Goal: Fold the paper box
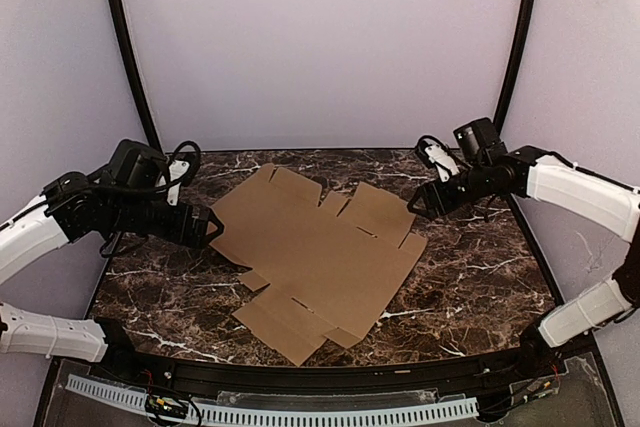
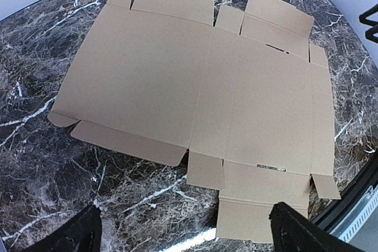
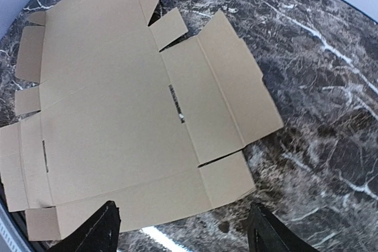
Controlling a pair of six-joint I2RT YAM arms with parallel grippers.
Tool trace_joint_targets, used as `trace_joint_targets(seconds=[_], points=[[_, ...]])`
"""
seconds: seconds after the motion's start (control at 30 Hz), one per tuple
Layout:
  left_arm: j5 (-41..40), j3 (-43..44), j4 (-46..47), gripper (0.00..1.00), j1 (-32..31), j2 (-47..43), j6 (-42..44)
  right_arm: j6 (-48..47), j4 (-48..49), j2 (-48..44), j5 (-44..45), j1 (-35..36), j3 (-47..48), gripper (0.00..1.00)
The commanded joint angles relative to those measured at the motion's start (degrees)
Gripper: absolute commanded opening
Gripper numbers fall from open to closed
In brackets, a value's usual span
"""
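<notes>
The paper box (image 1: 315, 257) is a flat, unfolded brown cardboard sheet with flaps and slots, lying in the middle of the dark marble table (image 1: 480, 277). It fills most of the left wrist view (image 2: 195, 87) and the right wrist view (image 3: 118, 122). My left gripper (image 1: 212, 228) hovers at the sheet's left edge, raised above it, open and empty. My right gripper (image 1: 420, 200) hovers above the table just right of the sheet's far right flap, open and empty. Both sets of fingertips (image 2: 295, 228) (image 3: 269, 234) show wide apart with nothing between them.
A black rail (image 1: 330, 382) and a white perforated strip (image 1: 300, 412) run along the table's near edge. Pale walls and two black curved poles (image 1: 125, 37) enclose the back and sides.
</notes>
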Motion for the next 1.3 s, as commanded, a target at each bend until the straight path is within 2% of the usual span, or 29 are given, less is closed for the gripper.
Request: trace_joint_targets(seconds=[0.0, 0.07, 0.23, 0.37, 0.47, 0.73, 0.97, 1.07, 1.27], points=[[-1.6, -0.7, 2.7, 1.0, -0.2, 1.0, 1.6, 14.3, 8.4, -8.1, -4.9, -0.2, -10.2, 0.78], [-1.5, -0.6, 3.9, 1.0, -0.2, 1.9, 2.0, 18.0, 10.4, -11.5, -4.7, -0.4, -14.1, 0.97], [-1.5, 0.5, 5.7, 1.0, -0.2, 4.6, 2.4, 29.9, 11.8, -15.6, 1.2, -0.9, -21.7, 0.99], [-1.3, 0.8, 6.0, 1.0, -0.2, 5.5, 2.3, 35.9, 17.6, -16.1, -7.8, -1.1, -28.0, 0.99], [-1.3, 0.3, 6.3, 1.0, -0.2, 5.4, 2.1, 45.0, 28.6, -19.4, -12.2, 0.5, -36.7, 0.96], [-1.5, -0.8, 6.8, 1.0, -0.2, 5.4, 2.2, 63.3, 44.2, -20.3, -5.5, 9.5, -47.6, 0.85], [-0.9, -1.0, 6.6, 0.99, -0.2, 5.3, 2.7, 74.8, 53.0, -15.5, -0.3, 13.2, -51.4, 0.78], [-0.9, -0.9, 6.5, 1.0, -0.2, 4.8, 3.0, 78.8, 60.2, -12.9, 0.7, 13.7, -53.6, 0.76], [-0.4, -0.6, 6.2, 0.99, -0.2, 4.5, 3.3, 84.0, 71.9, -3.2, 1.5, 14.2, -55.7, 0.74]])
